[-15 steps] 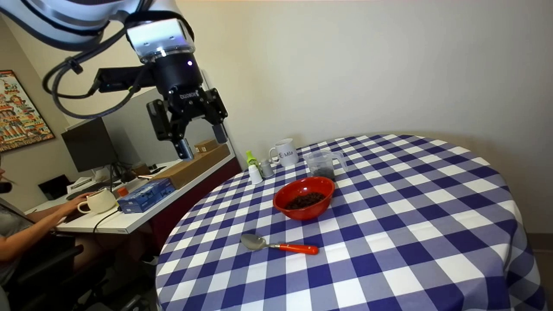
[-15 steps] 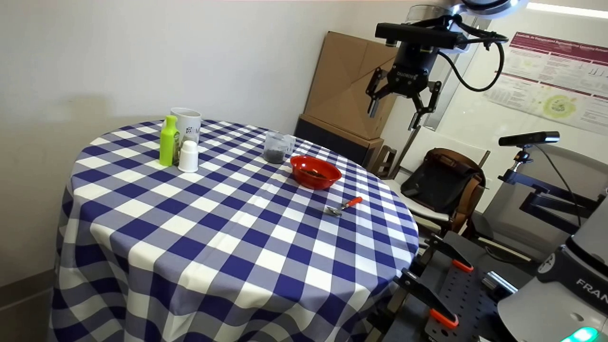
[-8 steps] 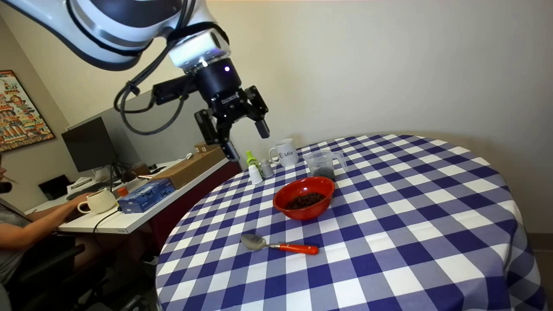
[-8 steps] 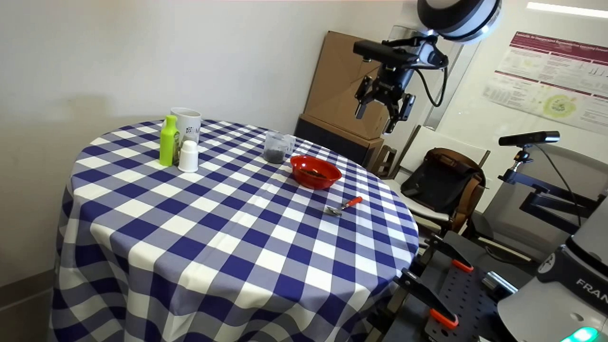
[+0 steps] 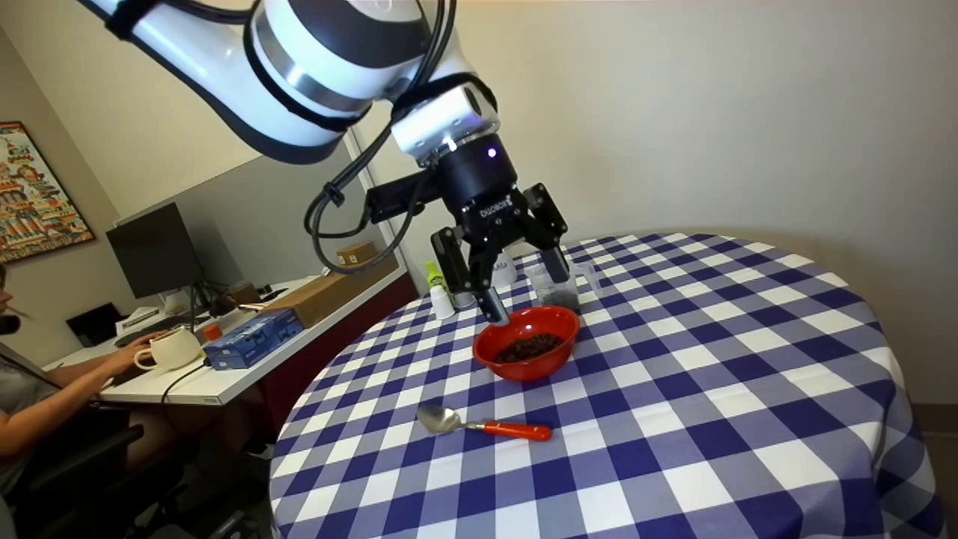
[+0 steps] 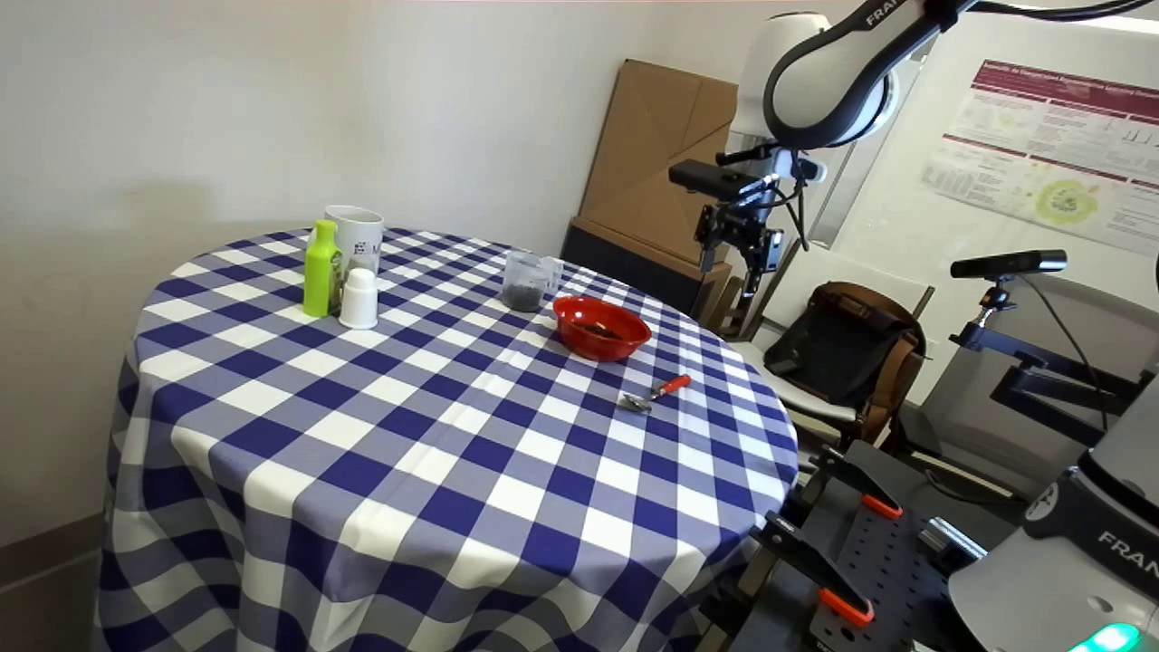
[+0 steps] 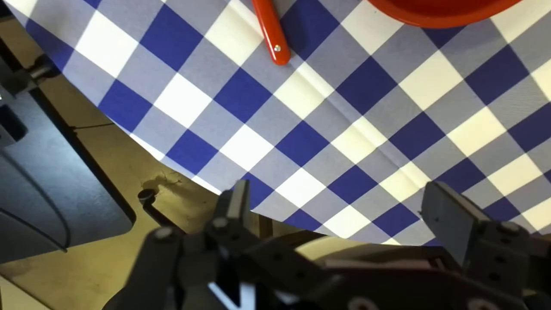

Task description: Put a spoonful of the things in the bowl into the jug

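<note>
Jaws spread wide apart, your gripper [image 5: 526,290] sits lower and further across than a second ago; in an exterior view it now overlaps the rim of the red bowl [image 5: 533,371], while the wrist view shows tablecloth [image 7: 366,129] between them. Bowl, spoon [image 5: 485,427] and clear jug [image 6: 521,272] stay where they were: dark bits [image 5: 528,348] lie heaped in the bowl, the jug stands near it, dark stuff low inside, and the spoon lies apart from both. Your blue-and-white checked tablecloth also carries a mug [image 6: 365,231], green bottle [image 6: 320,272] and white shaker [image 6: 359,301], grouped close. Beyond, you see a person [image 5: 34,412] at a desk [image 5: 209,385], and a bag [image 6: 828,349] on a chair [image 6: 847,269].
</note>
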Robot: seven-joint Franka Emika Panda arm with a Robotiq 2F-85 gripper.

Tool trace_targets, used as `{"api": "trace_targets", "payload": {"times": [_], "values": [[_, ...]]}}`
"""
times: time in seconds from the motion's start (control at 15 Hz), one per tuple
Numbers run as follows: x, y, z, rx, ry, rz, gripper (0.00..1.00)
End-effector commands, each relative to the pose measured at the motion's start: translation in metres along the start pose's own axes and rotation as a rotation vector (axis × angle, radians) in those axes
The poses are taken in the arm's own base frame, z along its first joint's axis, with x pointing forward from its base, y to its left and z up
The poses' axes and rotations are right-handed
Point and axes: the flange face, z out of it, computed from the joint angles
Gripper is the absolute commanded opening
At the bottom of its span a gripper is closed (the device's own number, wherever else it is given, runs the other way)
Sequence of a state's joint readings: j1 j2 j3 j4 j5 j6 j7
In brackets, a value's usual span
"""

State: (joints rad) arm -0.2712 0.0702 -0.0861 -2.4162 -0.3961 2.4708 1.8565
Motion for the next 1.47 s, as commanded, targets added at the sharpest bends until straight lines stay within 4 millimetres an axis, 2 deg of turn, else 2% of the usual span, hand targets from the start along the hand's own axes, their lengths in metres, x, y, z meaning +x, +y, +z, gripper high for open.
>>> {"api": "trace_targets", "payload": {"times": [0.0, 0.33, 0.6, 0.8, 1.13, 1.4], "values": [[-0.018, -0.005, 0.033, -0.069, 0.018, -0.026, 1.0], [-0.042, 0.003, 0.067, -0.152, -0.012, -0.194, 1.0], [-0.044, 0.003, 0.089, -0.176, -0.009, -0.314, 1.0], [-0.047, 0.001, 0.106, -0.172, -0.015, -0.315, 1.0], [-0.063, 0.001, 0.122, -0.145, -0.075, -0.283, 1.0], [-0.074, -0.002, 0.123, -0.113, -0.124, -0.284, 1.0]]}}
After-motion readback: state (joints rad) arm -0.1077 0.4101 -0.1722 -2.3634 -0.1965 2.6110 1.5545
